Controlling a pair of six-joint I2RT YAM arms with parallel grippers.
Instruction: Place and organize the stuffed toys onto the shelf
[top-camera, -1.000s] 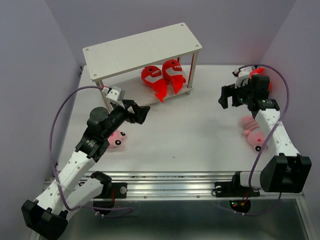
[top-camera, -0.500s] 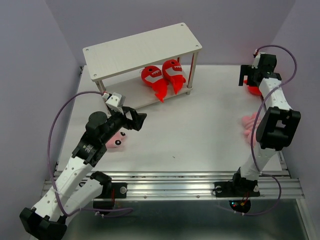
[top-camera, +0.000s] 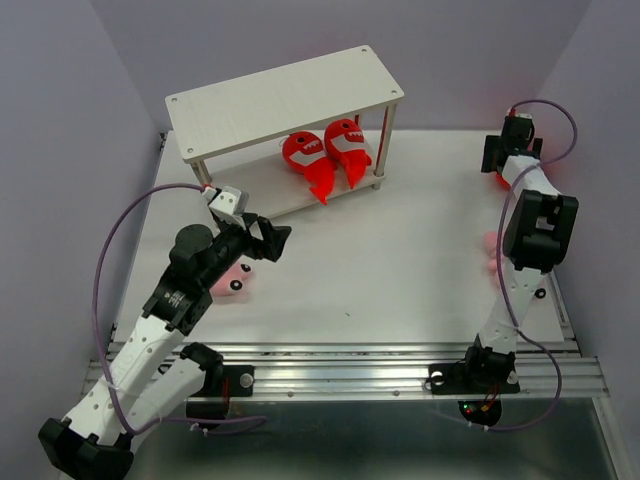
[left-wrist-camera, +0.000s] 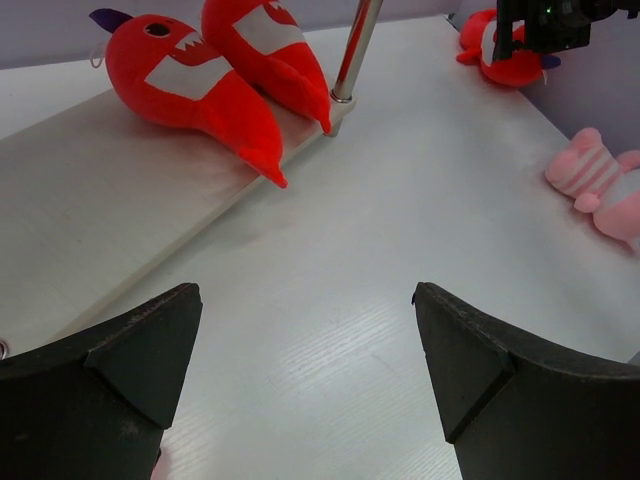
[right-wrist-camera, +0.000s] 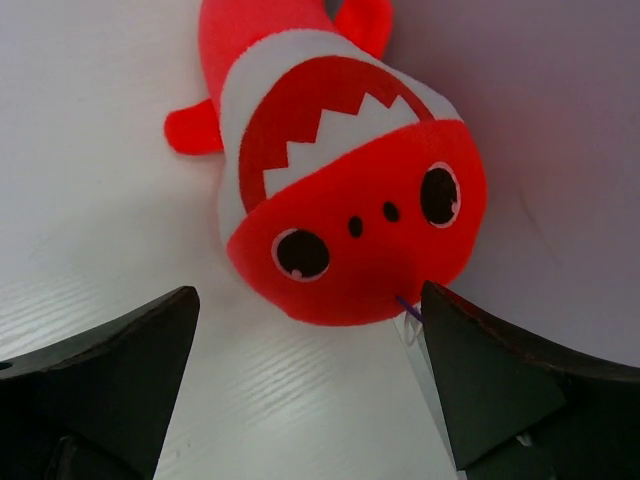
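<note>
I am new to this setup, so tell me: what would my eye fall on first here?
A red shark and its twin lie side by side on the lower tier of the shelf. A third red shark fills the right wrist view, on the table just ahead of the open right gripper.

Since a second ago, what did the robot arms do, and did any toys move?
The right gripper swung to the far right corner and now hangs open over the red shark there, not holding it. The left gripper, also open, drew back slightly. The two sharks on the shelf and both pink toys stayed put.
</note>
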